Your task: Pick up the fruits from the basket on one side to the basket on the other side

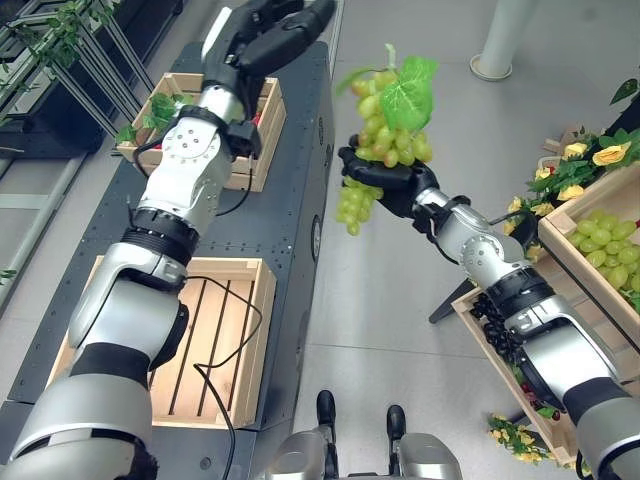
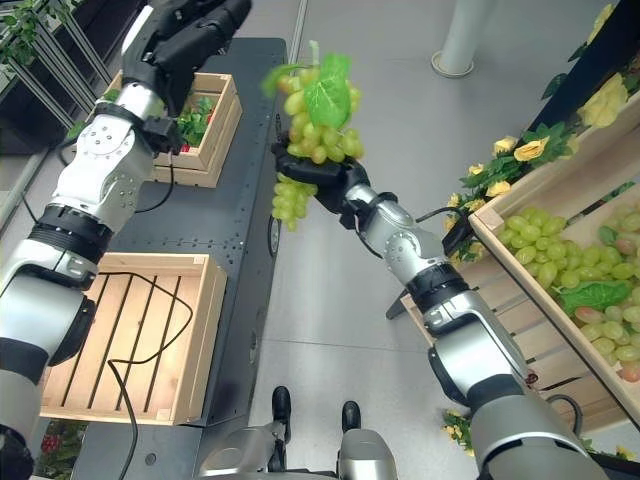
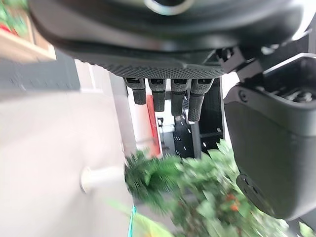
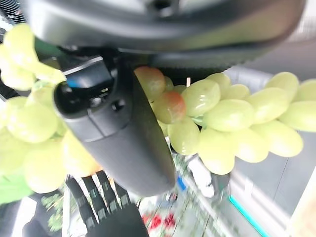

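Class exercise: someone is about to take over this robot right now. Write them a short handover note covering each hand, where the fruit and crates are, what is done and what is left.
Right hand: fingers shut on a bunch of green grapes, held up in the air over the floor between the two sides.
Left hand: open, holding nothing, raised above the far crate on the dark table.
Near crate on that table holds no fruit.
Crate on the robot's right holds more green grapes.
Done: one bunch lifted out.
Left: probably carry it to the crate on the robot's right, release, then fetch the rest.
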Robot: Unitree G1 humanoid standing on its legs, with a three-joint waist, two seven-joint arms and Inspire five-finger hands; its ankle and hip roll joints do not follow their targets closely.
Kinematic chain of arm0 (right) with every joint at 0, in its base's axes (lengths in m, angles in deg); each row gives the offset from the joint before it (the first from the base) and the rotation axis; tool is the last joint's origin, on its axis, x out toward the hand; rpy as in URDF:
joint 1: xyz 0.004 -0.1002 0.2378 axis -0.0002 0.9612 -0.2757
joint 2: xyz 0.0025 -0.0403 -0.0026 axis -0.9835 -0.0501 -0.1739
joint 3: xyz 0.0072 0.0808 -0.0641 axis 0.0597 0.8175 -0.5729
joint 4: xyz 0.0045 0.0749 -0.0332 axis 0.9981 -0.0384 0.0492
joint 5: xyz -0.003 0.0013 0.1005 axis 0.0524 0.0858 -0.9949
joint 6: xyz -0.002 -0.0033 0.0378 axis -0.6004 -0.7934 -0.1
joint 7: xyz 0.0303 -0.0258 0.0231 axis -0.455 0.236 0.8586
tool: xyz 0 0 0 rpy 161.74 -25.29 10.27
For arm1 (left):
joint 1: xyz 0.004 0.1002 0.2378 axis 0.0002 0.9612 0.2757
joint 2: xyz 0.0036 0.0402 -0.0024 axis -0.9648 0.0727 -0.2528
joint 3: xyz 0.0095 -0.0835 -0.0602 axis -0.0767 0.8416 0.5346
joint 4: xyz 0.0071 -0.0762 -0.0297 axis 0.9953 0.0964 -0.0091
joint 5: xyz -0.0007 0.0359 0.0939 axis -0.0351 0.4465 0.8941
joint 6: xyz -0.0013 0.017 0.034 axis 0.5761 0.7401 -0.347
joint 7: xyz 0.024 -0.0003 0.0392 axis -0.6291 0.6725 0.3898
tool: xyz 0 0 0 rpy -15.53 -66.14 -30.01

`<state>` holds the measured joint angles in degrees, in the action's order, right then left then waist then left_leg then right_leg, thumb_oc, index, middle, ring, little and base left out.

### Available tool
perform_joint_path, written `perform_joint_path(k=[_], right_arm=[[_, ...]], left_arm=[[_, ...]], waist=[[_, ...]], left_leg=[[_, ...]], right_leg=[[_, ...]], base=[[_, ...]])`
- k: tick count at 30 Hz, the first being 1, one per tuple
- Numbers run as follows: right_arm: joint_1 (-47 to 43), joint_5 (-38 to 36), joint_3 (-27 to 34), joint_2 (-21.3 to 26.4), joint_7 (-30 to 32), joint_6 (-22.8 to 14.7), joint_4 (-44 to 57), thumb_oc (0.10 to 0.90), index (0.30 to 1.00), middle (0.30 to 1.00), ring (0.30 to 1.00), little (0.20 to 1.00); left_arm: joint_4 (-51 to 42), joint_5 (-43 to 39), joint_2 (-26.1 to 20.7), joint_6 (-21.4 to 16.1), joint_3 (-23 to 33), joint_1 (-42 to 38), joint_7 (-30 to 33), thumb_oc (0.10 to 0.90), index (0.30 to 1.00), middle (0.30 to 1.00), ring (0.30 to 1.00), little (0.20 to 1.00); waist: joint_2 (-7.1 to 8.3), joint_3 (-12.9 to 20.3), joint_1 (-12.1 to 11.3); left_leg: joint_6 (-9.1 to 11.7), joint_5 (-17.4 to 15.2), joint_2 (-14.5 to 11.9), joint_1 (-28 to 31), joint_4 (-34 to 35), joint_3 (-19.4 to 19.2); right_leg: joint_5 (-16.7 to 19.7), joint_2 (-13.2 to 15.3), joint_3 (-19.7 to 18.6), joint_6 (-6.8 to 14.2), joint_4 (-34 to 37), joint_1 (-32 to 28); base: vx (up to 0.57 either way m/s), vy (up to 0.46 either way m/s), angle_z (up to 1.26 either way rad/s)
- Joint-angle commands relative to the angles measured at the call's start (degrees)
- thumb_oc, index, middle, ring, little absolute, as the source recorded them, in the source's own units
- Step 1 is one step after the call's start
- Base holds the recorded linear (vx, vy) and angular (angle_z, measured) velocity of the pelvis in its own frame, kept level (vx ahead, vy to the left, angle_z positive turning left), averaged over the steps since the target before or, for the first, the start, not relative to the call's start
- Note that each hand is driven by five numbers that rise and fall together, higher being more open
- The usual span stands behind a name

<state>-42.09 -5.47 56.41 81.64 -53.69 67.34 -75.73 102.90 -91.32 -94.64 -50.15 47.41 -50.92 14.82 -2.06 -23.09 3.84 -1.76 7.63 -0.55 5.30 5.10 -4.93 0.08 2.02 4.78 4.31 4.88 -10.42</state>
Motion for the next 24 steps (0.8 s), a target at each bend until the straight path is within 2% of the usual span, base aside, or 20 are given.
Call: perform_joint_path(k=[1,4,10,11,16,20,24], right_arm=[[6.83,1.62,3.58,-1.28,-4.23,-8.24,-1.77,0.4,0.3,0.3,0.3,0.3],[8.08,2.46,4.27,0.28,-4.87,-7.61,-2.41,0.4,0.3,0.3,0.3,0.3],[11.61,11.11,5.5,3.67,-5.1,-7.9,-1.41,0.4,0.3,0.3,0.3,0.3],[12.47,14.74,4.72,4.91,-5.35,-8.3,0.21,0.4,0.3,0.3,0.3,0.3],[13.97,18.23,3.94,8.1,-6.66,-7.73,5.72,0.4,0.3,0.3,0.3,0.3],[18.49,20.49,6.22,7.56,-8.28,-5.8,13.54,0.4,0.3,0.3,0.3,0.3],[21.91,22.87,7.69,7.33,-10.72,-4.18,18.28,0.4,0.3,0.3,0.3,0.3]], left_arm=[[5.79,0.82,0.86,-3.98,2.3,8.28,-0.12,0.8,0.9,0.9,0.9,0.9],[6.2,0.47,-0.08,-3.79,3.11,9.22,-0.63,0.8,0.9,0.9,0.9,0.9],[6.19,1.78,-1.25,-3.63,4.5,12.33,-1.12,0.8,0.9,0.9,0.9,0.9],[5.44,2.19,-1.4,-4.09,4.8,13.52,-0.75,0.8,0.9,0.9,0.9,0.9],[2.82,3.21,-1.33,-7.16,5.85,16.82,0.21,0.8,0.9,0.9,0.9,0.9],[-1.57,7.0,3.06,-10.65,8.44,25.01,3.29,0.8,0.9,0.9,0.9,0.9],[-3.15,7.54,6.7,-10.53,9.7,30.47,3.14,0.8,0.9,0.9,0.9,0.9]], waist=[[1.25,20.31,0.02],[1.29,20.09,0.26],[1.66,19.41,1.02],[1.84,19.11,1.19],[2.49,18.47,1.58],[3.34,18.05,1.99],[4.08,17.94,2.32]], left_leg=[[1.6,-11.62,2.54,3.31,-0.1,-0.06],[1.6,-11.76,2.52,3.58,-0.1,-0.28],[1.53,-11.91,2.53,3.75,-0.1,-0.95],[1.45,-11.91,2.54,3.66,-0.1,-1.1],[1.3,-11.97,2.6,3.7,-0.1,-1.42],[0.94,-12.37,2.61,4.01,-0.1,-1.86],[0.68,-12.48,2.57,4.2,-0.1,-2.5]], right_leg=[[-0.79,-1.88,-0.83,-1.57,0.12,3.49],[-0.72,-1.92,-0.91,-1.55,0.12,3.33],[-0.37,-1.98,-1.69,-1.34,0.12,3.44],[-0.29,-1.99,-1.87,-1.33,0.12,3.61],[-0.08,-2.12,-2.38,-1.35,0.12,3.76],[0.02,-2.42,-3.38,-1.33,0.12,3.73],[0.33,-2.64,-4.12,-1.2,0.12,3.84]], base=[[0.0,0.026,-0.03],[0.01,0.019,-0.07],[0.01,0.012,-0.04],[-0.01,0.011,-0.06],[0.0,0.01,-0.08],[0.02,0.027,-0.13],[0.03,0.031,-0.09]])
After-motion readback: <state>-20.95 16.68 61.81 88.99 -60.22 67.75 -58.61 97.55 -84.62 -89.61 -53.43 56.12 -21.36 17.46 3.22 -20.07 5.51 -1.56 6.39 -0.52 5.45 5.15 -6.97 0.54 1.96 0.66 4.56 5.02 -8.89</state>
